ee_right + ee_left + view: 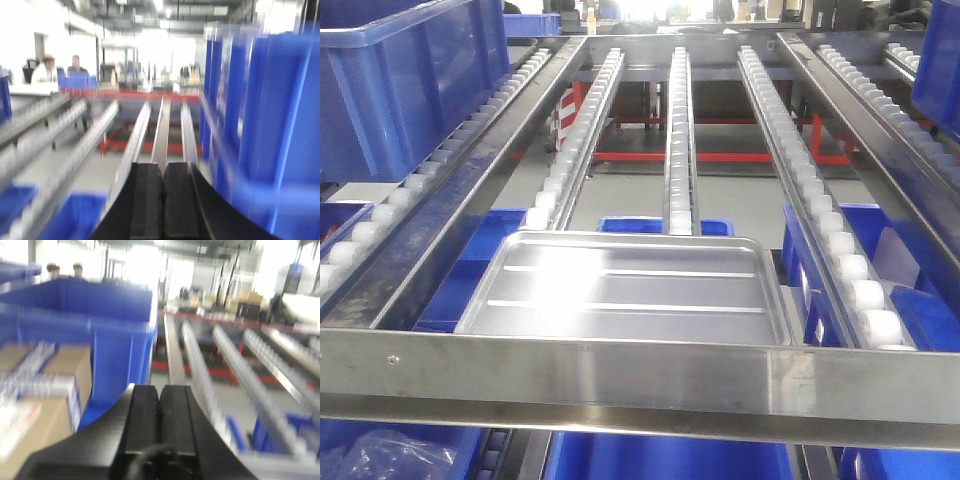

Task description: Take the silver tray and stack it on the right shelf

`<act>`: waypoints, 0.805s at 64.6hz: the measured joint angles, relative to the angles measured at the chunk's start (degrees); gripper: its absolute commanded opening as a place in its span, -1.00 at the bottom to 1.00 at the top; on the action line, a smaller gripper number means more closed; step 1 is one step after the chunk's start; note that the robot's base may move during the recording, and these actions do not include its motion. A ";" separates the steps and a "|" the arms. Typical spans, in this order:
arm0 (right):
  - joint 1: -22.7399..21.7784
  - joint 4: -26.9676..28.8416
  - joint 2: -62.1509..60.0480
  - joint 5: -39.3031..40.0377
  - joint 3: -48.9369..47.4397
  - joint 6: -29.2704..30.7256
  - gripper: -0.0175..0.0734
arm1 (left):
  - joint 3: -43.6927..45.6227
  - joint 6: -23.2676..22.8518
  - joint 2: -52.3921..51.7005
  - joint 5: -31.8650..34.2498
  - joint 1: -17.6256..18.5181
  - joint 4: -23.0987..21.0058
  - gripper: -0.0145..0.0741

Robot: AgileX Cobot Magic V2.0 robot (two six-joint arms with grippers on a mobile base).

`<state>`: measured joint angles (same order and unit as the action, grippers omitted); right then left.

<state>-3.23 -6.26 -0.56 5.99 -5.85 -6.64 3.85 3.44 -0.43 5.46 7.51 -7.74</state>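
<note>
I saw the silver tray (630,290) lying flat on the roller lanes of the right shelf (680,120), just behind its front rail (640,375). In the blurred wrist views, the left gripper (159,390) and the right gripper (162,167) were each pinched together, holding nothing.
</note>
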 measured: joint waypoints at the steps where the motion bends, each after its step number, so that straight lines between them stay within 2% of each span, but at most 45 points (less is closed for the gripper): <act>1: 0.00 0.00 0.00 -0.55 -1.46 0.00 -0.49 | 1.05 0.00 0.30 -0.33 0.00 0.00 -0.90; 5: 0.00 0.00 0.89 -2.06 -5.96 0.00 -0.49 | 6.88 0.00 1.90 -2.64 0.00 0.00 -0.90; 13: 0.00 0.00 6.82 -4.66 -13.50 0.00 -0.48 | 18.07 0.00 7.98 -11.56 0.00 0.00 -0.90; 22: 0.00 0.00 13.31 -5.99 -16.50 0.00 -0.44 | 26.06 0.00 17.96 -20.25 0.00 0.00 -0.88; 26: 0.24 0.00 15.69 -6.31 -16.65 0.00 -0.30 | 27.80 0.40 22.16 -21.95 0.00 0.00 -0.87; 35: 3.23 0.00 19.25 -7.10 -16.65 0.00 0.16 | 30.94 2.38 31.39 -26.35 0.00 0.00 -0.85; 40: 5.37 0.00 21.02 -7.23 -16.65 0.00 0.26 | 32.64 3.17 34.50 -28.49 0.30 0.00 -0.64; 48: 9.47 0.00 24.29 -7.58 -16.65 0.00 0.27 | 35.22 3.82 37.91 -31.77 1.82 -0.09 -0.08; 52: 12.07 0.00 26.03 -8.01 -16.91 0.00 0.28 | 36.20 3.92 39.22 -32.88 2.68 -0.60 0.00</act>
<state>8.84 -6.26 25.47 -2.02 -22.76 -6.64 40.04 7.36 38.79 -27.41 10.19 -8.35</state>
